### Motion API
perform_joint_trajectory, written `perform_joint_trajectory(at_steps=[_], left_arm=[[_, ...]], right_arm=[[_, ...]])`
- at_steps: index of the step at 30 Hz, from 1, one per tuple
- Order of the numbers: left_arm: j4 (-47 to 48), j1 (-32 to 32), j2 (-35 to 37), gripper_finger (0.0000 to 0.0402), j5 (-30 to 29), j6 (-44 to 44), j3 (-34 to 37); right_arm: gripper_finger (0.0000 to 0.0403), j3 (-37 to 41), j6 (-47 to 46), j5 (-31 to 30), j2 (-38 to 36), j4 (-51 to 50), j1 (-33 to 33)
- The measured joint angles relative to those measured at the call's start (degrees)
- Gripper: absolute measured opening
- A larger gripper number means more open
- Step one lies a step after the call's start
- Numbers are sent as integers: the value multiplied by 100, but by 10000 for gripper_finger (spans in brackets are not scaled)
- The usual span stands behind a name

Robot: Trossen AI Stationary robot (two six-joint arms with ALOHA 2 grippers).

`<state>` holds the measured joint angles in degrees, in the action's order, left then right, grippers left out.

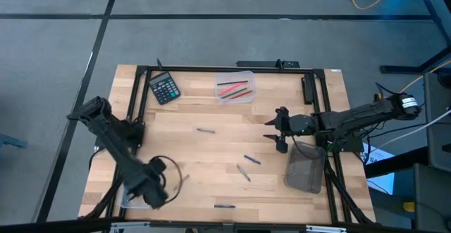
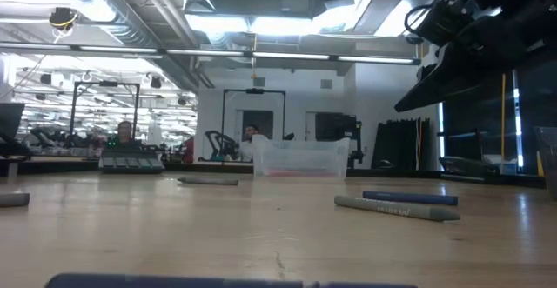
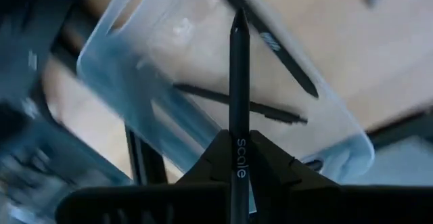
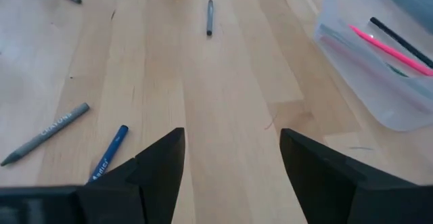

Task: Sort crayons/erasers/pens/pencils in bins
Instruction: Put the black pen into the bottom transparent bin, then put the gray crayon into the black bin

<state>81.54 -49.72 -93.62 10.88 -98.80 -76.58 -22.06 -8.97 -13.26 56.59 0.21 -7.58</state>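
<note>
Left gripper (image 1: 156, 184) at the table's front-left corner, clamped on a thin black pen (image 3: 238, 95), tip pointing out past the fingers. Directly beyond that tip in the left wrist view: a clear colourless rounded-corner plastic bin (image 3: 135, 109) with two more black sticks (image 3: 237, 105) lying inside. Same bin barely visible under the arm from above, so exact spot along the front-left edge hard to tell.

Right gripper (image 1: 280, 129) over the table's right half, well inside the right edge, fingers (image 4: 159, 166) spread wide, holding nothing, bare wood between them.

Smoky dark grey plastic bin (image 1: 306, 166) near the front-right corner, inside the right edge, just beside the right gripper.

Second clear plastic bin (image 1: 235, 87) at the middle of the back edge, with red, pink and green sticks (image 1: 233, 89) inside; pink stick and a black one (image 4: 399, 41) visible through its wall from the right wrist.

Loose on the wooden table (image 1: 211, 169):
- grey stick (image 1: 206, 129) left of centre
- blue crayon (image 1: 251, 160) and grey crayon (image 1: 244, 173) close together, right of centre, toward the front
- dark stick (image 1: 225, 206) at the front edge, mid-table

Blue and grey pair also clear in the low view (image 2: 409, 198), lying near-parallel, and in the right wrist view (image 4: 108, 154) just ahead of the open fingers.

Black calculator (image 1: 165, 88) at the back-left corner, well apart from both grippers.
</note>
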Motion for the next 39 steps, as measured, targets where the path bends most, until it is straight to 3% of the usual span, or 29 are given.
perform_joint_trajectory(at_steps=[6, 11, 22, 28, 30, 34, 39], left_arm=[[1, -456, 0, 19, -421, -2716, 0], [-186, -316, -107, 30, -289, -2723, 101], [-374, -199, -103, 124, -307, -2638, 623], [-376, 0, -103, 127, -335, -2213, 419], [-409, 132, -103, 126, -585, -2034, 262], [-929, 387, -101, 126, -1749, -1091, -55], [-2640, 718, -102, 125, -3353, 1069, -133]], right_arm=[[245, 0, 0, 0, 73, 146, -1], [245, -2, 0, 97, 73, 221, 1], [245, -2, 7, 151, 73, 216, -1], [245, -2, -28, 146, 73, 264, 1], [245, -2, -112, 146, 73, 270, -1], [245, -2, -138, 146, 70, 304, 0], [245, -2, -276, 148, 70, 299, -1]])
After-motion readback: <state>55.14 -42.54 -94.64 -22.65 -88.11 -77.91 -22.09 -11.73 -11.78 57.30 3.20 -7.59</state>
